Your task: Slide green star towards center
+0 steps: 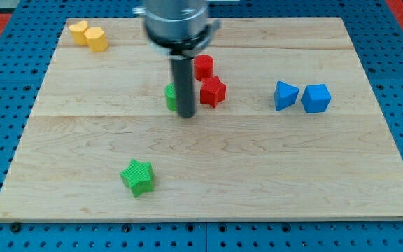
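The green star (138,176) lies on the wooden board (271,168) at the view's lower left. My tip (186,115) stands near the board's middle, well above and to the right of the green star, not touching it. The rod partly hides a second green block (171,96) just left of it. A red star (213,92) sits just right of the rod.
A red block (203,67) sits above the red star. Two blue blocks (285,95) (316,98) lie at the right. A yellow heart (80,31) and a yellow block (96,39) lie at the top left corner.
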{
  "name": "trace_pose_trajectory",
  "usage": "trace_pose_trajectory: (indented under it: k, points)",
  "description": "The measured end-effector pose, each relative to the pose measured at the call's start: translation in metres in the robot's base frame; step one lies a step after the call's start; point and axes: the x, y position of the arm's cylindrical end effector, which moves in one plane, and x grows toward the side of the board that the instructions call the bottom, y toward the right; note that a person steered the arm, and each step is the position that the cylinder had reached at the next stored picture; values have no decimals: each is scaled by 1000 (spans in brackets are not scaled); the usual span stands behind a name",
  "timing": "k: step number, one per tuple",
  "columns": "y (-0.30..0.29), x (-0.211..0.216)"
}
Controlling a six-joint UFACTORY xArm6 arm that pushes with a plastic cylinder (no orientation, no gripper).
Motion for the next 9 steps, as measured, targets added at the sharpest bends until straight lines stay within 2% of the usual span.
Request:
trace_pose_trajectory:
  k: [1,2,3,4,5,6,7,9]
  points:
    - [8,112]
    - [-26,182]
    - [-72,155]
    - [-87,112]
    - [-92,132]
    - [-145,163]
    - [-163,162]
    - [-163,162]
